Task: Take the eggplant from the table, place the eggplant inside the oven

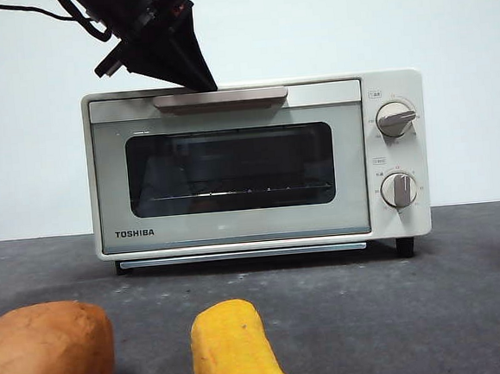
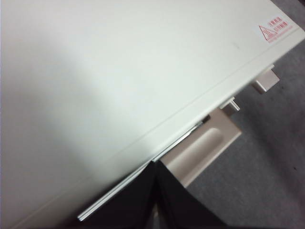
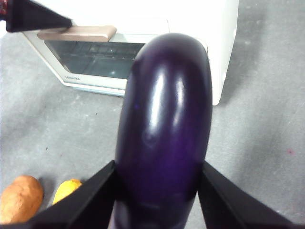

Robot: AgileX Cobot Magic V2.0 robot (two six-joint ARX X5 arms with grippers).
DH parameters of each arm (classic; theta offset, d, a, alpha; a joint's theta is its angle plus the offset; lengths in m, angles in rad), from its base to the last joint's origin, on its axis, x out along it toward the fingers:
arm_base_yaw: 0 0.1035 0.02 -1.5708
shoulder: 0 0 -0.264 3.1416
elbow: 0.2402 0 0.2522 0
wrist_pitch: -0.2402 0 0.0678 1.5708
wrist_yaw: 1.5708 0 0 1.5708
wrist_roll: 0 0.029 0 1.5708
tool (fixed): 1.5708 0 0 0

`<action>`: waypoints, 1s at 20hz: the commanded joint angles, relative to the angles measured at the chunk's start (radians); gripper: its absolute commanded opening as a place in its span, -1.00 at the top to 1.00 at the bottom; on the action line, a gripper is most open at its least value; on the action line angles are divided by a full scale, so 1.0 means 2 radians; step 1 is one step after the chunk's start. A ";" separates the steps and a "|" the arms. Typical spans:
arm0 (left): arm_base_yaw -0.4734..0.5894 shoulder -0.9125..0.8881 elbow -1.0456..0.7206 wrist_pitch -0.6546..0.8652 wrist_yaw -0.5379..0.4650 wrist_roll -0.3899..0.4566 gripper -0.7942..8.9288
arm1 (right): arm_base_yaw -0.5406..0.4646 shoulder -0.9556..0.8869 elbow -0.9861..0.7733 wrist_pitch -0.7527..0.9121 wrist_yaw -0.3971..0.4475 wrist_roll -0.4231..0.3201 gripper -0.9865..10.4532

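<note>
Right wrist view has the right gripper (image 3: 157,191) fingers pinching the eggplant (image 3: 164,129), held above the worktop (image 3: 267,119) facing the oven (image 1: 257,165). Left gripper (image 1: 191,77) fingers look pressed together at the handle (image 1: 221,98); door's shut, so they might slip off.

The room light is even and fairly bright, seemingly from overhead. The oven (image 1: 257,165) throws only a thin soft shadow under its base onto the table (image 1: 433,311). Its top panel is washed out nearly white in both wrist views. Long glare streaks run down the glossy eggplant (image 3: 164,133). Up close, the sweet potato (image 1: 47,355) and corn (image 1: 235,348) look slightly soft, perhaps out of focus.
</note>
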 commanded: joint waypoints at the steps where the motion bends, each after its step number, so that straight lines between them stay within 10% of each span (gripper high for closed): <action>1: -0.010 0.013 0.006 -0.022 -0.002 0.009 0.82 | 0.005 0.001 0.008 0.003 0.002 -0.004 0.63; 20: -0.077 0.002 0.007 -0.251 -0.002 0.035 0.82 | 0.005 0.002 0.008 0.061 -0.046 -0.057 0.63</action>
